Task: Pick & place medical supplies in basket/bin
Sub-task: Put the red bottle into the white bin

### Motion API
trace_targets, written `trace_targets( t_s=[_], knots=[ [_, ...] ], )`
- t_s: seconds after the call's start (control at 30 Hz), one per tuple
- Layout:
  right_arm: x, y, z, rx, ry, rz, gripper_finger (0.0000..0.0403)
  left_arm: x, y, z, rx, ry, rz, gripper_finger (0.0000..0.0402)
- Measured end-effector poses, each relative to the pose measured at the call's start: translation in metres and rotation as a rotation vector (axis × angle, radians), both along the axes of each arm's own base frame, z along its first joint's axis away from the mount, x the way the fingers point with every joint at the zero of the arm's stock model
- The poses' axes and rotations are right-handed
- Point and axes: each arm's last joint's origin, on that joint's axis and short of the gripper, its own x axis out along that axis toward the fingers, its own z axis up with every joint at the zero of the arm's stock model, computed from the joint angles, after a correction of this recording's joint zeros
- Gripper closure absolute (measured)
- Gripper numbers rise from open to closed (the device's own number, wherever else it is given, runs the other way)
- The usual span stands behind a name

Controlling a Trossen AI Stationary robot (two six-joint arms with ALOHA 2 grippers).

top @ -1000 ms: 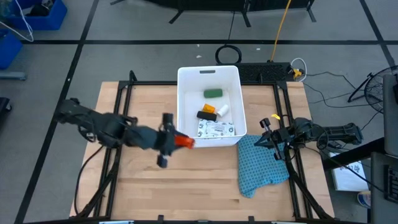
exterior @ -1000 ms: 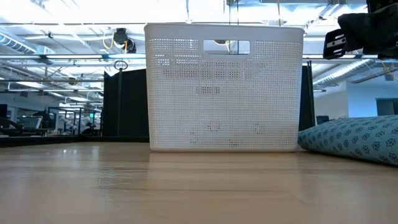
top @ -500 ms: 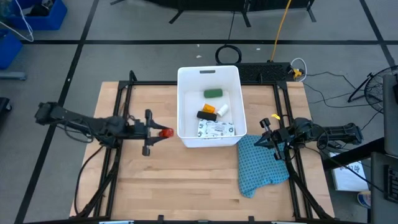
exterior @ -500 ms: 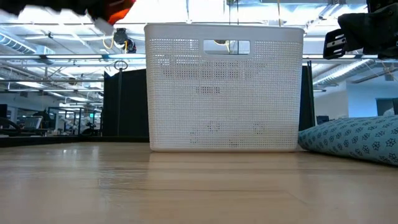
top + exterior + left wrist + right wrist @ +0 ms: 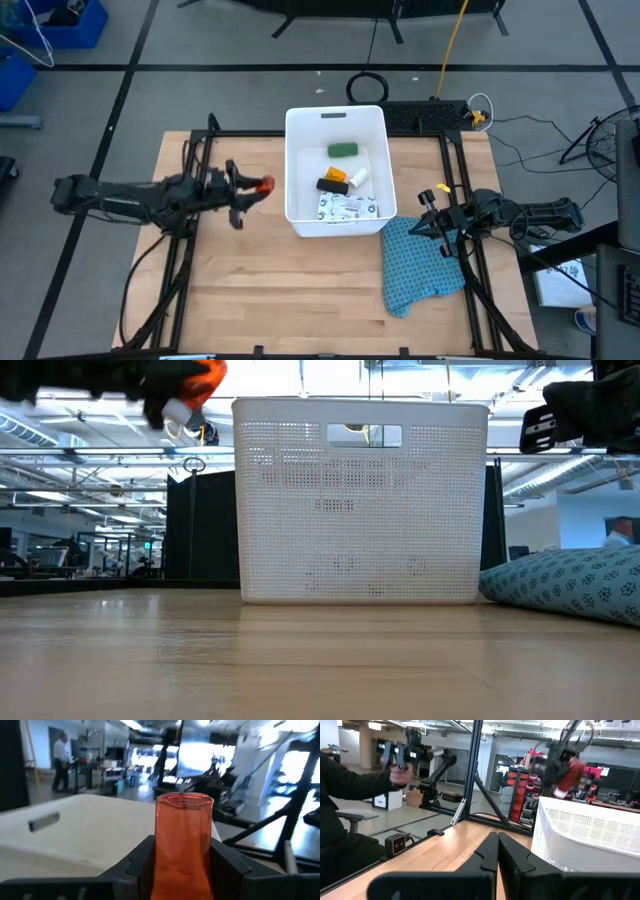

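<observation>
The left gripper [image 5: 250, 190] is clamped on the red bottle [image 5: 265, 184], held in the air just off the tub's [image 5: 297, 215] left wall, over the table's [image 5: 300, 290] far-left part. In the left wrist view the bottle [image 5: 183, 845] stands upright between the two fingers [image 5: 227, 862], with the tub's white rim [image 5: 75, 820] close ahead.

Inside the tub lie the green bar [image 5: 343, 150], black block [image 5: 331, 185], orange piece [image 5: 338, 174], white bottle [image 5: 357, 178] and flat packet [image 5: 347, 207].

The step in hand looks like carrying the bottle over the rim. To do it well, the gripper should clear the wall fully before it goes lower (the bottle hangs about level with the rim in the low view), then let go over the bare floor near the tub's left wall, low enough that the bottle does not bounce.

The right gripper [image 5: 428, 222] waits with its fingers together at the table's right edge, above the cloth [image 5: 420, 265].
</observation>
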Motion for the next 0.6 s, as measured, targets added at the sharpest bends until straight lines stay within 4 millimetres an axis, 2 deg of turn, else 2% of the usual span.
trace_targets(
  t_s=[0.17, 0.3, 0.37, 0.47, 0.6],
  knots=[
    [0.0, 0.0, 0.002, -0.018, -0.026, -0.004, 0.0403, 0.032, 0.009, 0.07, 0.062, 0.126, 0.055, 0.0258],
    [0.0, 0.0, 0.002, -0.023, -0.034, -0.005, 0.0403, 0.083, 0.019, 0.103, 0.106, 0.268, 0.06, 0.026],
    [0.0, 0.0, 0.002, -0.023, -0.035, -0.005, 0.0403, 0.114, 0.027, 0.105, 0.12, 0.366, 0.054, 0.026],
    [0.0, 0.0, 0.002, -0.021, -0.033, -0.004, 0.0403, 0.16, 0.044, 0.098, 0.113, 0.487, 0.021, 0.0257],
    [0.0, 0.0, 0.002, -0.02, -0.025, -0.003, 0.0403, 0.21, 0.069, 0.067, 0.028, 0.6, -0.062, 0.0259]
  ],
)
